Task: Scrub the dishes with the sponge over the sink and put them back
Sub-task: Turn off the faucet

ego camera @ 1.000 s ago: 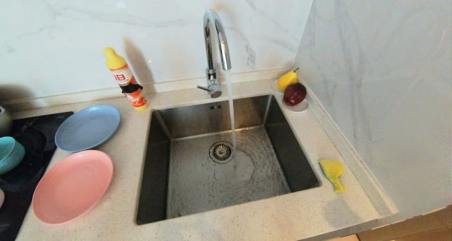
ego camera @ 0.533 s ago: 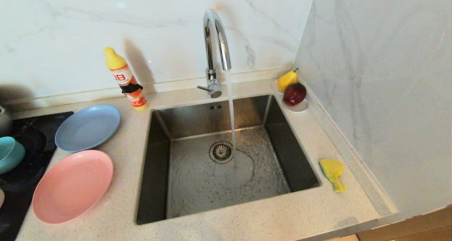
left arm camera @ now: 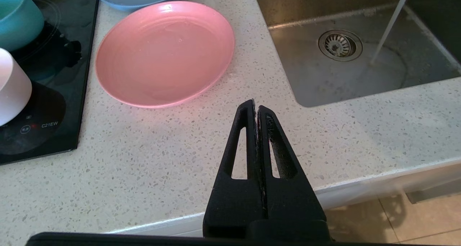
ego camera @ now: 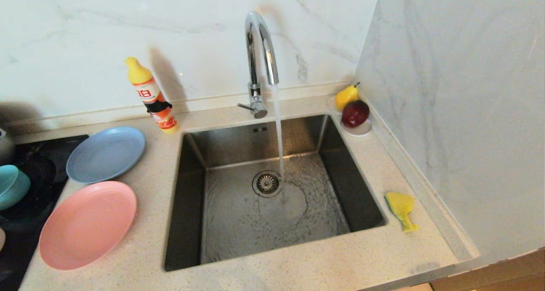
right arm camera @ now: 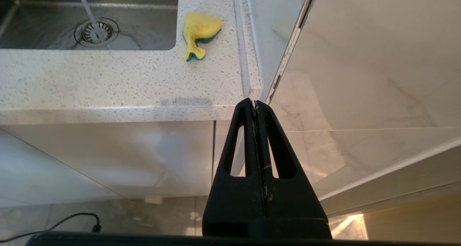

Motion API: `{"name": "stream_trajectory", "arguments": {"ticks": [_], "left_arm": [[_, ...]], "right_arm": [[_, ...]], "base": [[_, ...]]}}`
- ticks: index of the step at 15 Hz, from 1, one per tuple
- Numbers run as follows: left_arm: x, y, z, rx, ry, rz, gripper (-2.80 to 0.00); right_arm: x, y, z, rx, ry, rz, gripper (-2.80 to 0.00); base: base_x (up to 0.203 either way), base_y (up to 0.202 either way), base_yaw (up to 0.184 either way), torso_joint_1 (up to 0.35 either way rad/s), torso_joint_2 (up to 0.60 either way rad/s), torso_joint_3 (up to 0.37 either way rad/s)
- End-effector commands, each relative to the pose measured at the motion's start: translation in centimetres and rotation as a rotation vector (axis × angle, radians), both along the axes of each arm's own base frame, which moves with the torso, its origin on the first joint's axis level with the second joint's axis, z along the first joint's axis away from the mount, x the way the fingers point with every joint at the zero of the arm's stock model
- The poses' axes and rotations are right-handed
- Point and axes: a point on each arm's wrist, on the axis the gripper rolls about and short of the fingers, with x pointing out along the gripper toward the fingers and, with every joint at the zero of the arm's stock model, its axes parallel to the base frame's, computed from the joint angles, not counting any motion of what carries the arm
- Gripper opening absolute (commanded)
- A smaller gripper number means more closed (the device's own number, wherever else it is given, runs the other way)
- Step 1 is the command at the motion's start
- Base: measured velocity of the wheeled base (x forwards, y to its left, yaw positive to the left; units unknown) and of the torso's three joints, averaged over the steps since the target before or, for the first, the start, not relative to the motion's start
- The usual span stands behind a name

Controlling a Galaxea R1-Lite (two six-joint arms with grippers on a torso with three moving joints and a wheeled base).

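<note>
Here we see, at far left on the black hob (ego camera: 25, 184), the teal bowl (ego camera: 12, 185) and white bowl (left arm camera: 10, 87). Next on the counter (ego camera: 144, 223) lie the blue plate (ego camera: 105, 154) and, nearer us, the pink plate (ego camera: 87, 223). Our left gripper (left arm camera: 256, 107) hangs by the counter's front edge near the pink plate, fingers pressed together, empty. Water runs from the tap (ego camera: 259, 61) into the sink (ego camera: 187, 206). The sponge (ego camera: 401, 209) lies on the counter right of the sink. Our right gripper (right arm camera: 255, 103) hangs out past the counter's front corner, fingers pressed together, empty.
</note>
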Motion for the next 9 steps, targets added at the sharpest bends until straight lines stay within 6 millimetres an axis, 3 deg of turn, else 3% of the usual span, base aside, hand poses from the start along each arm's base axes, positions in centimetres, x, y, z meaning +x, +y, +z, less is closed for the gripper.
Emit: {"name": "stream_trajectory", "arguments": {"ticks": [1,9], "left_arm": [[0.03,0.00,-0.08,0.000,0.005,0.000,-2.80],[0.03,0.00,-0.08,-0.002,0.005,0.000,-2.80]], "right_arm": [[0.01,0.00,-0.03,0.014,0.004,-0.003,-2.80],[0.01,-0.01,-0.04,0.015,0.004,-0.004,-2.80]], "base": [[0.000,0.000,0.000,0.000,0.00,0.000],[0.000,0.000,0.000,0.000,0.00,0.000]]}}
